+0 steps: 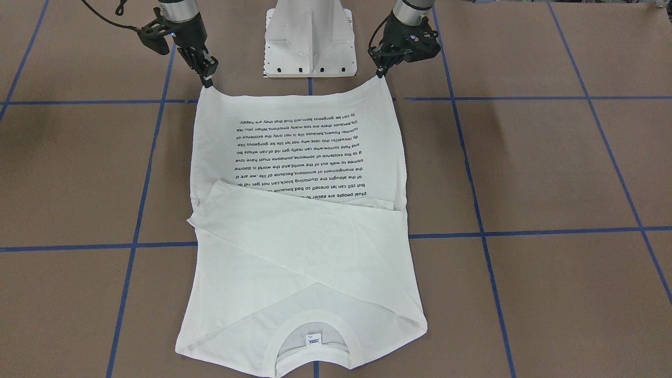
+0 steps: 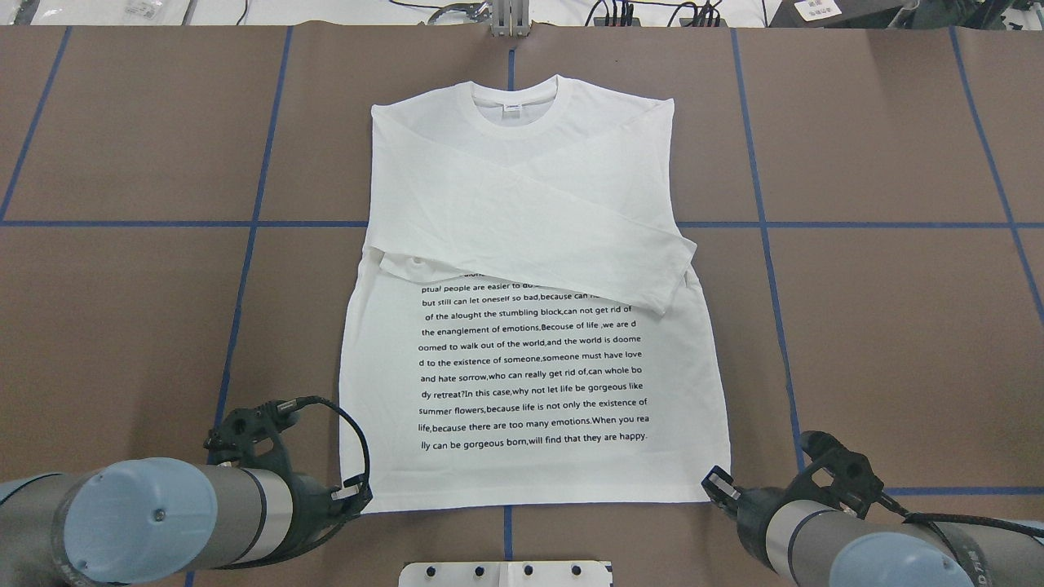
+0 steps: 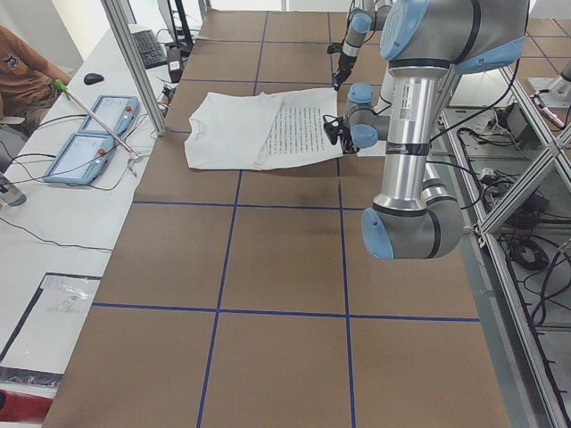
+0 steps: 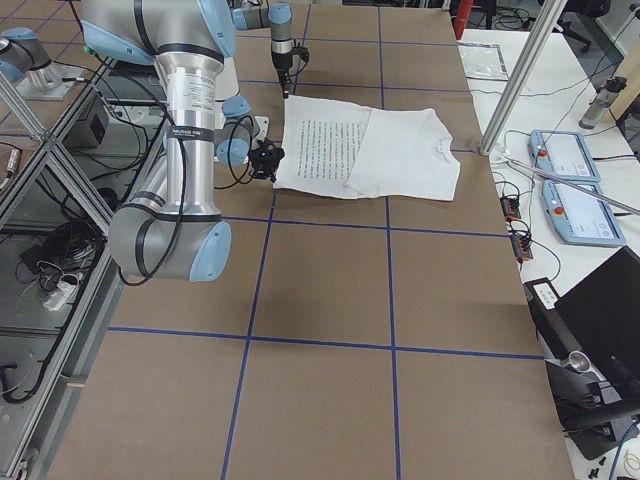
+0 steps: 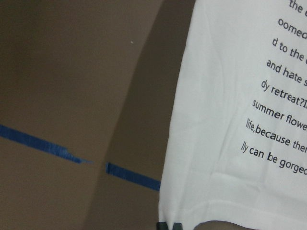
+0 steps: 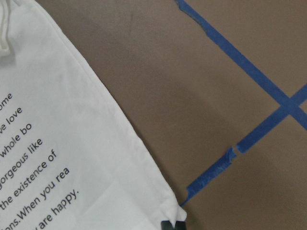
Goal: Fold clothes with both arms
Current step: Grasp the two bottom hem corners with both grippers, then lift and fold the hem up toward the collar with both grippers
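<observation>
Pinching hem corners of the white long-sleeved T-shirt [image 2: 530, 204] — left gripper [image 2: 361, 491], right gripper [image 2: 715, 481] both clamped, fingertips [image 5: 165, 226] cut off in wrist views; it lies ahead between them, sleeves [image 2: 571, 236] hiding top text lines [image 2: 530, 359].

Bare desk [image 2: 881, 342] is lying open on both sides of the shirt [image 2: 530, 367], so I am finding wide room outward of my left tool [image 2: 359, 493] and right tool [image 2: 718, 483], each pinching a hem corner. Between them the white base [image 2: 506, 573] is standing just behind the hem, crowding that gap.
</observation>
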